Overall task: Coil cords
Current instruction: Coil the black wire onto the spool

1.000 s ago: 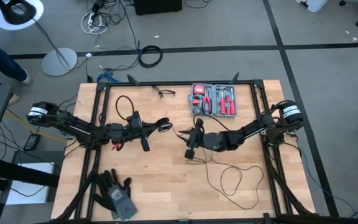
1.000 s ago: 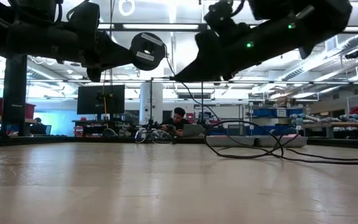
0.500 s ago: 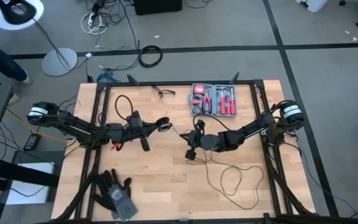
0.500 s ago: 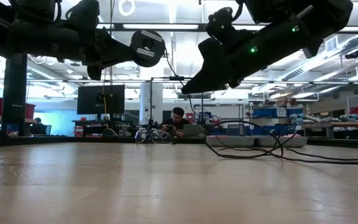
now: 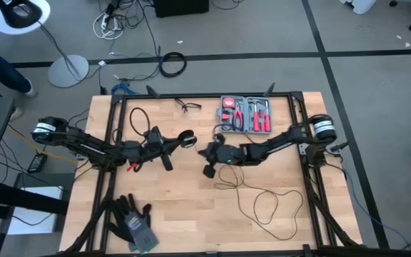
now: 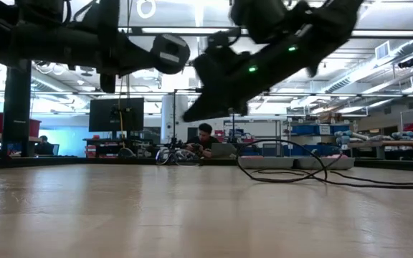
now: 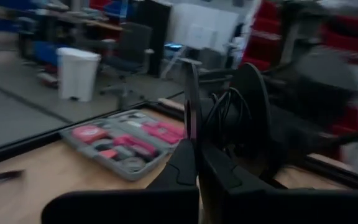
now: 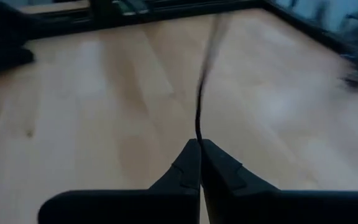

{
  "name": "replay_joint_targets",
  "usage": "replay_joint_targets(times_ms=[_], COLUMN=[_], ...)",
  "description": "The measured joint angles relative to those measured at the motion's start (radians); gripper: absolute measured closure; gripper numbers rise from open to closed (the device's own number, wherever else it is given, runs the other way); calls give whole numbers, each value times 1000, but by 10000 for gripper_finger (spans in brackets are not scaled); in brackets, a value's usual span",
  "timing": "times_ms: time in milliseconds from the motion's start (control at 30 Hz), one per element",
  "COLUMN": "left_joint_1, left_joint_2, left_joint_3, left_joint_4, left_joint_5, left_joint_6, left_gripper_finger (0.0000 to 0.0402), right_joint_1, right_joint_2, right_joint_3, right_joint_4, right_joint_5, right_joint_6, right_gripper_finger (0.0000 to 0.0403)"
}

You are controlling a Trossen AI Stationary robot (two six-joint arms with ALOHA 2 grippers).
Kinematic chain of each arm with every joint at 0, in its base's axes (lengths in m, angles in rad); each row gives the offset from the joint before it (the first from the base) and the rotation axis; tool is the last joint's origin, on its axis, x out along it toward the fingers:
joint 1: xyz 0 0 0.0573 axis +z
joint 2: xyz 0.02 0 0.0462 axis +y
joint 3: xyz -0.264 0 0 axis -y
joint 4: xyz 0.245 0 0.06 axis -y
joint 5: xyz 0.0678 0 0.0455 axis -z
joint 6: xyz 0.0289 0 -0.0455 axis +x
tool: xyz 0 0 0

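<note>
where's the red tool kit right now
In the high view the tool kit lies open at the table's far edge, right of centre, just beyond the right gripper.

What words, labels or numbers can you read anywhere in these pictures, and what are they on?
No text can be read in any view.
Label on the round puck held by the left arm: print too small to read.
Tool kit at the table's far edge: no legible brand or marking.
Monitor in the room behind: screen dark, nothing readable.
Pale bin in the left wrist view: blank as far as can be seen.
</note>
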Motion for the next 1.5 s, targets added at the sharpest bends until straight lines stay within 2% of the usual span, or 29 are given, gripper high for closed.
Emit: replay_joint_targets(times_ms=[200, 400, 567, 700, 867, 1000, 1067, 1267, 1400, 1500], left_joint_1=[0, 0, 0, 0, -1, -3, -2, -3, -3, -3], left_joint_2=[56, 87, 86, 86, 86, 86, 86, 81, 81, 81], left_joint_3=[45, 68, 91, 100, 100, 100, 100, 85, 15, -59], left_joint_4=[-111, -176, -315, -376, -386, -322, -278, -174, -16, 113], left_joint_5=[-65, -80, -82, -82, -38, 14, 31, 36, 6, -15], left_joint_6=[-5, -7, -15, -22, -55, -74, -70, -43, -42, -42], left_gripper_finger=[401, 401, 401, 401, 401, 401, 401, 401, 401, 401], right_joint_1=[0, -2, -2, -2, -4, -18, -20, -15, 4, 26], right_joint_2=[85, 44, -15, -73, -132, -148, -142, -138, -138, -154], right_joint_3=[153, 187, 184, 184, 184, 184, 173, 55, -38, -89], right_joint_4=[-5, -52, -107, -173, -366, -519, -539, -390, -241, -198], right_joint_5=[-23, -27, -18, 23, 155, 162, 139, 86, 61, 60], right_joint_6=[-110, -168, -186, -198, -155, -68, -30, 33, 45, 57], right_gripper_finger=[402, 403, 403, 403, 403, 394, 387, 373, 373, 374])
